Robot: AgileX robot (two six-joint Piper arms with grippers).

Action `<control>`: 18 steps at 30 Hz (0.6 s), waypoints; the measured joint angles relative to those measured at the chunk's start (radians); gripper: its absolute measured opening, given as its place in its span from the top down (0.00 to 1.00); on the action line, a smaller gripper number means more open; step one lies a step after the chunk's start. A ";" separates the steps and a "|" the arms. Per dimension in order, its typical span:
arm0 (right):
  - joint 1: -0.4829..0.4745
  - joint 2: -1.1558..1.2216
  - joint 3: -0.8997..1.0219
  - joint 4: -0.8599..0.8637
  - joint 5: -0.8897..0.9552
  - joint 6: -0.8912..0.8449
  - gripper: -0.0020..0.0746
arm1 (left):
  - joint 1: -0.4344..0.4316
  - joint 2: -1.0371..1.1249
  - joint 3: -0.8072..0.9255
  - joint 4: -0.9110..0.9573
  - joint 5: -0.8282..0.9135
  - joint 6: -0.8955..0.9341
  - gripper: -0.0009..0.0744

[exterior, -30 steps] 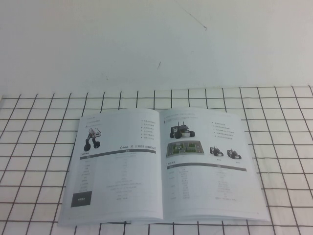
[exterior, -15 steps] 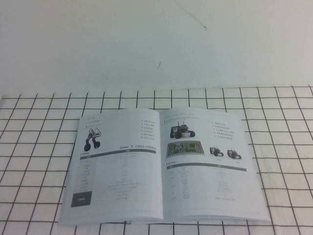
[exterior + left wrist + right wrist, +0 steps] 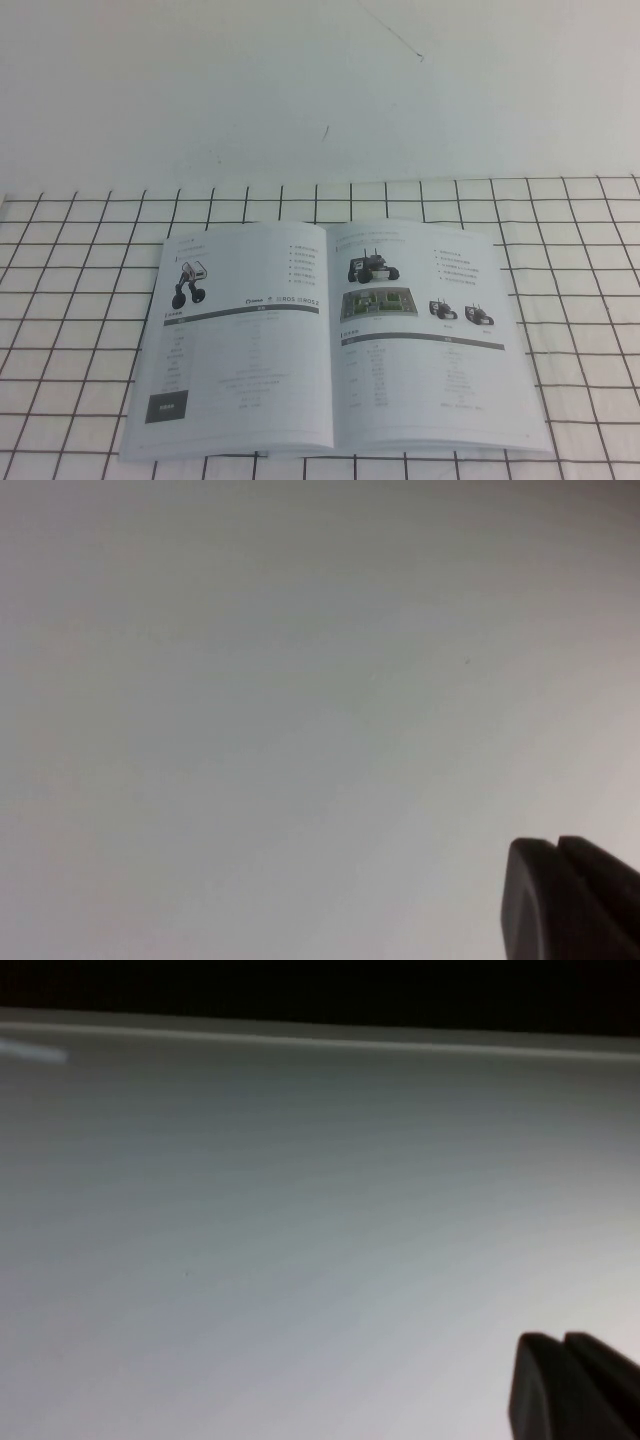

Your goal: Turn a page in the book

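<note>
The book [image 3: 240, 350] lies open and flat on the gridded table cover, near the front edge of the high view. Its right-hand leaf is the page [image 3: 430, 345], showing a robot car, a green board and a table. The left-hand leaf shows a wheeled-leg robot and a table. Neither arm shows in the high view. My left gripper [image 3: 557, 842] shows only in the left wrist view, fingers pressed together over a plain pale surface. My right gripper [image 3: 562, 1338] shows only in the right wrist view, fingers also together, holding nothing.
A white cover with a black grid [image 3: 90, 300] spreads under and around the book. Behind it is a plain white surface [image 3: 300, 90] with faint marks. The right wrist view shows a pale edge [image 3: 320, 1040] under a dark band.
</note>
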 joint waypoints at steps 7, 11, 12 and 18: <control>0.000 0.125 -0.374 -0.029 0.392 0.133 0.97 | 0.000 0.109 -0.318 0.114 0.285 0.064 0.99; 0.000 0.270 -0.551 -0.029 0.672 0.146 0.97 | 0.000 0.234 -0.452 0.121 0.507 0.095 0.99; 0.000 0.311 -0.590 -0.029 0.744 0.147 0.97 | 0.000 0.270 -0.479 0.121 0.577 0.100 0.99; 0.000 0.542 -0.717 -0.029 1.126 0.176 0.97 | 0.000 0.484 -0.543 0.113 0.953 0.114 0.99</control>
